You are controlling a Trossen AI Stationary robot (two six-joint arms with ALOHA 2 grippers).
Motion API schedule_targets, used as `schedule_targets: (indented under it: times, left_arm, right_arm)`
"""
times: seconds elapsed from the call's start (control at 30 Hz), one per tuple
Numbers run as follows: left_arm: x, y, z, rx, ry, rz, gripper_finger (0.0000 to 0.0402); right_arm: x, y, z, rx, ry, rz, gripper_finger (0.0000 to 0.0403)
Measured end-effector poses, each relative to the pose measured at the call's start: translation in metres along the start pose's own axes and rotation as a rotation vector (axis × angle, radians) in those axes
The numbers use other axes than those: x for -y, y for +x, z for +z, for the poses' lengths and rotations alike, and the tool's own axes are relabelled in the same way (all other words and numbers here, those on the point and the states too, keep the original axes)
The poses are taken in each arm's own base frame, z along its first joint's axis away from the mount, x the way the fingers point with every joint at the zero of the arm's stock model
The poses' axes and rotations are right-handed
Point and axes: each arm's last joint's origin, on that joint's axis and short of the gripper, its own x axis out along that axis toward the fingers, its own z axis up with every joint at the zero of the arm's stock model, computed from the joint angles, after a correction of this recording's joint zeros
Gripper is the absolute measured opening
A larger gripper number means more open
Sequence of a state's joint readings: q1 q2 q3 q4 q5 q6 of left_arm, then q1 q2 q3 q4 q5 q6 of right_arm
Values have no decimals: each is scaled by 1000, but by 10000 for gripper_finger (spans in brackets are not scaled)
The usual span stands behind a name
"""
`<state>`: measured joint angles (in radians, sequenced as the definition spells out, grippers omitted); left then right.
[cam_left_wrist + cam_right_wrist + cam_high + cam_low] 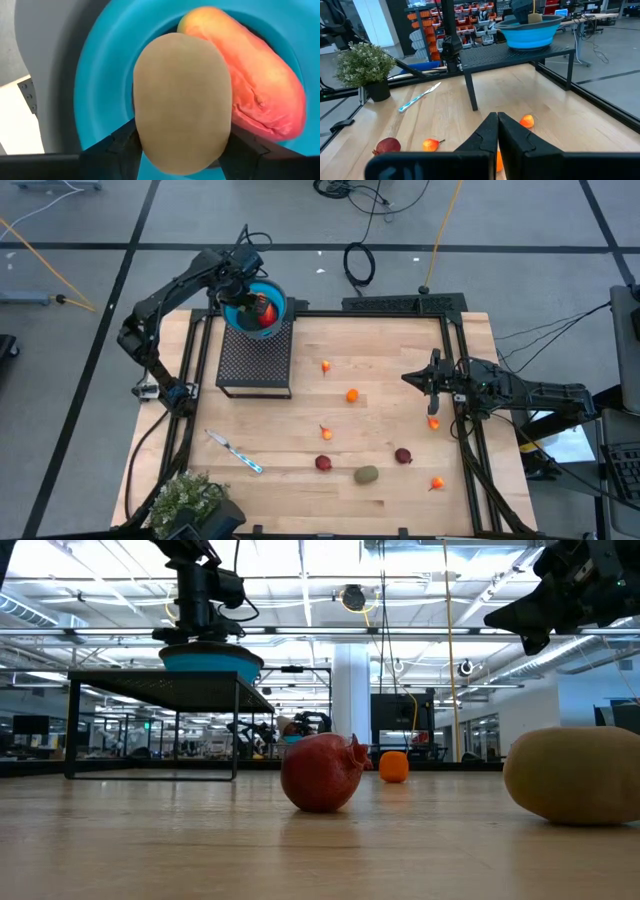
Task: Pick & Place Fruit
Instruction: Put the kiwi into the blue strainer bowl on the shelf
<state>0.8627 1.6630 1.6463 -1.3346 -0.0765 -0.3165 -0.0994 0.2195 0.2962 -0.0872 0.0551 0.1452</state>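
While the left gripper (pixel 180 150) hangs over the blue bowl (pixel 100 75) at the table's far left, fingers still on both sides of an olive-brown oval (pixel 182 100), it could, once let go, roll off the red-orange piece (pixel 260 85) beneath and bounce out. The right gripper (pixel 497 132) waits clenched, empty.

No text, label, brand, number or sign is readable on anything here, near or in the room behind.

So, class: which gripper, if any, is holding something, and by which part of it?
The left gripper holds an olive-brown oval fruit by its two sides, above the blue bowl. The right gripper is shut and holds nothing.
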Motion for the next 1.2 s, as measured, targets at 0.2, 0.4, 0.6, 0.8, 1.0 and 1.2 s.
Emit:
schedule_targets:
  times: [0.2, 0.4, 0.6, 0.8, 1.0, 1.2]
  left_arm:
    - [0, 0, 0, -1, 8, 0, 267]
    - [-2, -9, -3, 14, -3, -4, 285]
    - [-5, -55, -18, 125, -11, -43, 261]
    - [5, -102, -50, 306, 78, -144, 203]
    - [19, -136, -85, 436, 159, -257, 131]
    - [33, -158, -116, 553, 165, -278, 58]
  right_arm:
    - [0, 0, 0, 0, 0, 0, 4]
    - [0, 0, 0, 0, 0, 0, 4]
    - [0, 0, 0, -1, 33, 6, 4]
    - [0, 1, 0, -5, 145, 7, 4]
    - [0, 1, 1, 5, 165, 10, 4]
    - [-2, 0, 1, 2, 174, 50, 4]
